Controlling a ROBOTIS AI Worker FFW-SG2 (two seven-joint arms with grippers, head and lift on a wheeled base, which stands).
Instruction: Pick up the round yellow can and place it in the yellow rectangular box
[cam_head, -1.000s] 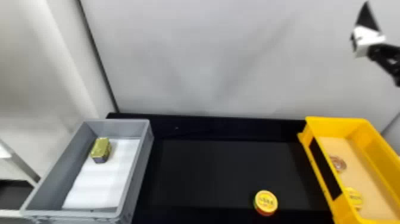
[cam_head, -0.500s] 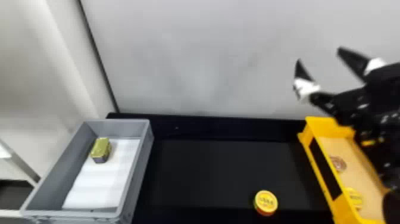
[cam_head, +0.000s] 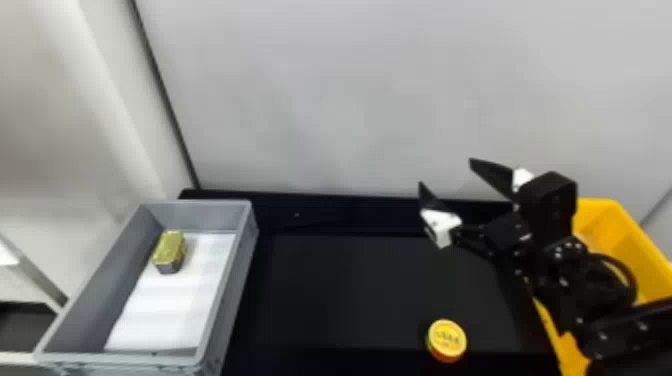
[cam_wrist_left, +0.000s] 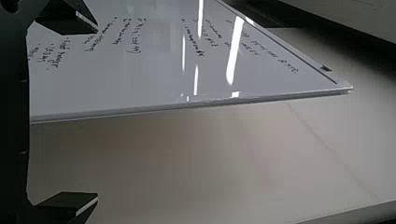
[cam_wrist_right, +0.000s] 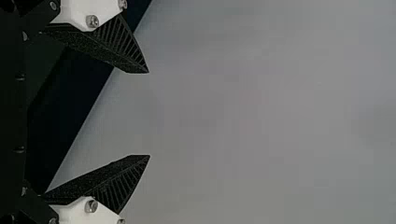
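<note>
1. at the lower right of the head view, the round yellow can is set on the black table.
2. at the right edge, the yellow rectangular box is partly covered by the right arm.
3. at the left, a gold-topped tin is held in the grey box.
4. beyond the can, right of centre, the right gripper is held up, its jaws spread wide and empty.
5. in the left wrist view, the left gripper's jaws are parted wide, with nothing gripped.
</note>
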